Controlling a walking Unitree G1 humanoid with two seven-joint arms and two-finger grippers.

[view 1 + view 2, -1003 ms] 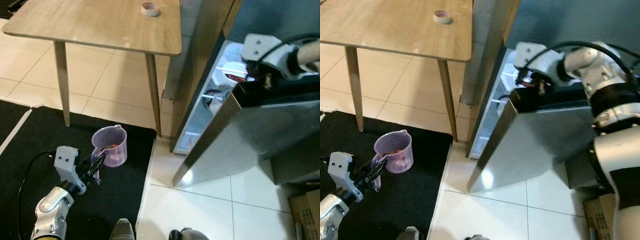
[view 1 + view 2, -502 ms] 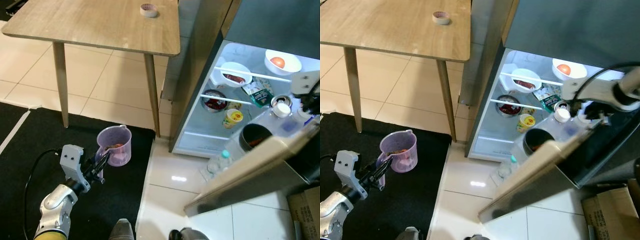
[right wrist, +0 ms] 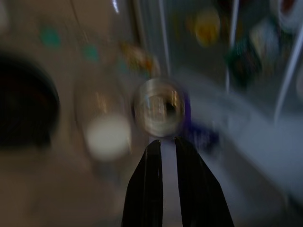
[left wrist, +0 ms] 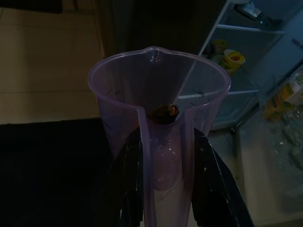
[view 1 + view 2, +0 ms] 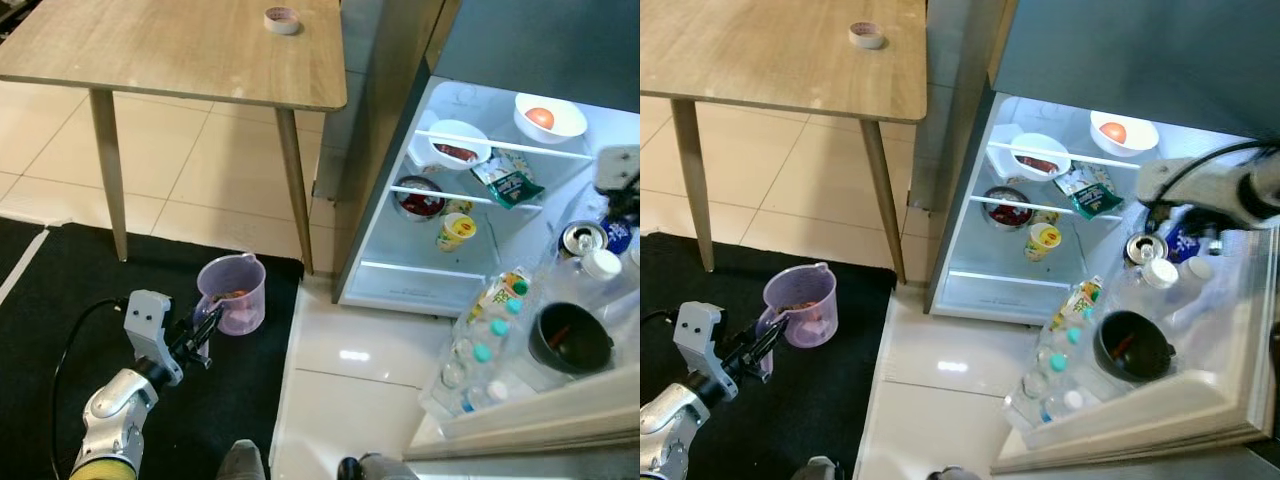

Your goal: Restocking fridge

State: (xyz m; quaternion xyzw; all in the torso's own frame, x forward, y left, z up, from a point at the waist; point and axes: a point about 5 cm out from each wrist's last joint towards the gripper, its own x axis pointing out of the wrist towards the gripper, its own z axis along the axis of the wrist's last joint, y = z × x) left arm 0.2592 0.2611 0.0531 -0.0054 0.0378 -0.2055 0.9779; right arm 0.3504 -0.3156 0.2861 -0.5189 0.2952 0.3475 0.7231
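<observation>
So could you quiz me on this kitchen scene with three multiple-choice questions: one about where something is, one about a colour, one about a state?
1. Where is the roll of tape?
A. on the wooden table
B. on the black mat
C. in the fridge door

2. What colour is the jug held by the left gripper?
A. green
B. purple
C. orange

3. How is the fridge door?
A. shut
B. barely ajar
C. wide open

Answers: 1 A, it lies near the tabletop's far edge. 2 B, its plastic is see-through purple. 3 C, the lit shelves and door bottles show fully.

No lettering is sharp enough to read.
</observation>
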